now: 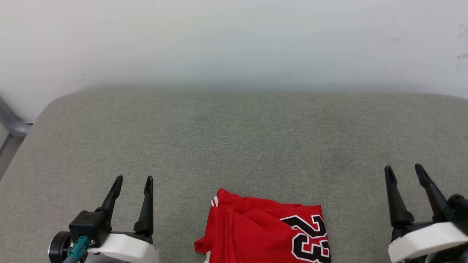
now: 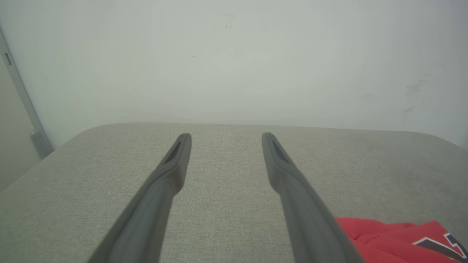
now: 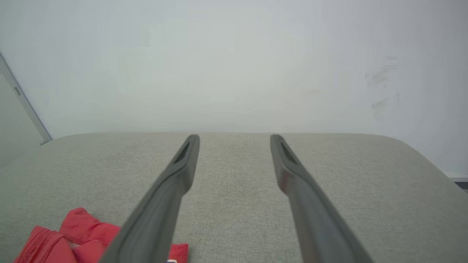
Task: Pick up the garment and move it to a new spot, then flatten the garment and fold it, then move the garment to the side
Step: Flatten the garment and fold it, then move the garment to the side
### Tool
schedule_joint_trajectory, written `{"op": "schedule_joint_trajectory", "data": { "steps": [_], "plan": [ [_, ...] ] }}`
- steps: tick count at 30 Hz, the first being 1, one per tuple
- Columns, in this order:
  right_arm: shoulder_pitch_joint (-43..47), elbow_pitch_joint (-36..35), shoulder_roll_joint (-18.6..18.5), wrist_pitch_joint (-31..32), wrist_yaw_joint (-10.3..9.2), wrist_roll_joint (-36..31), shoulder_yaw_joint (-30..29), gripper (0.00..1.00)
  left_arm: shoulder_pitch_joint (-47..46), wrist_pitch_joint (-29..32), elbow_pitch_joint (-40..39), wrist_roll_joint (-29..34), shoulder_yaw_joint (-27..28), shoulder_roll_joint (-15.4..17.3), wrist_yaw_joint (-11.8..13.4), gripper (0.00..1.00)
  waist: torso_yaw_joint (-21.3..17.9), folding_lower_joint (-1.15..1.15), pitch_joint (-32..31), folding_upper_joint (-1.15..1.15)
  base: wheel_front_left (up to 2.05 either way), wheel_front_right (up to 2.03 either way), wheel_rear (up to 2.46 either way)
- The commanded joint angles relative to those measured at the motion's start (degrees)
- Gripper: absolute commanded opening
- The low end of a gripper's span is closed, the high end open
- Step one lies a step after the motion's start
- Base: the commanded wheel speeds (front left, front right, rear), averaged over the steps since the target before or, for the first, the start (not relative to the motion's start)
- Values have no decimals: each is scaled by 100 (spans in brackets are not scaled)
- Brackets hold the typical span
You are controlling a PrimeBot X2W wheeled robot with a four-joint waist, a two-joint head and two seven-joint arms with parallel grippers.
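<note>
The garment (image 1: 252, 228) is a bright red shirt with a black-and-white "23", lying crumpled on the grey cloth surface (image 1: 234, 138) at the near edge, partly cut off by the bottom of the head view. A white-striped sleeve end peeks out at its upper left. My left gripper (image 1: 133, 181) stands open to the garment's left, apart from it, holding nothing. My right gripper (image 1: 404, 170) stands open to the garment's right, also apart. The garment (image 2: 395, 237) shows at the lower right of the left wrist view, and the garment (image 3: 69, 237) at the lower left of the right wrist view.
A pale wall (image 1: 234, 44) rises right behind the grey surface. A grey metal bar (image 1: 11, 124) stands off the surface's far left corner. The surface has rounded far corners and wide bare cloth beyond the garment.
</note>
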Motion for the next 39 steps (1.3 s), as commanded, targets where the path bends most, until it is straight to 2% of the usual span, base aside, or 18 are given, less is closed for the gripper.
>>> {"op": "schedule_joint_trajectory", "data": {
  "steps": [1, 12, 17, 22, 27, 30, 31, 35, 39],
  "plan": [
    [75, -46, 22, -37, -3, -18, 17, 100, 50, -39, 10, 39, 15, -19, -24, 100, -11, 1, -16, 0, 0, 0, 0],
    [525, -349, 192, 162, -3, 0, 8, 100, 208, -38, 184, 176, 104, -111, -123, 100, -58, 1, -140, 0, 0, 0, 0],
    [515, -312, 211, 411, -3, 301, -51, 100, 171, -39, 225, 197, 143, -188, -184, 100, -29, 1, -146, 0, 0, 0, 0],
    [512, 42, 80, 1165, -3, 914, -266, 100, 43, -39, 206, 253, 193, -275, -241, 100, 63, 1, -72, 0, 0, 0, 0],
    [463, 661, -197, 2310, -3, 1524, -456, 100, -89, -34, 150, 397, 219, -385, -390, 100, 251, 1, 84, 0, 0, 0, 0],
    [365, 992, -277, 3003, -3, 1852, -370, 100, -186, -34, 126, 467, 240, -456, -483, 100, 387, 1, 215, 0, 0, 0, 0],
    [276, 1135, -207, 3381, -3, 2128, -261, 100, -223, -34, 124, 503, 274, -520, -529, 100, 470, 1, 301, 0, 0, 0, 0],
    [147, 1397, -93, 3973, -2, 2572, 1, 100, -385, -34, 74, 622, 334, -631, -658, 100, 662, 1, 490, 0, 0, 0, 0],
    [-67, 1676, 32, 4155, -3, 2958, 176, 100, -499, -33, 41, 757, 403, -740, -808, 100, 816, 1, 668, 0, 0, 0, 0]
  ]
}}
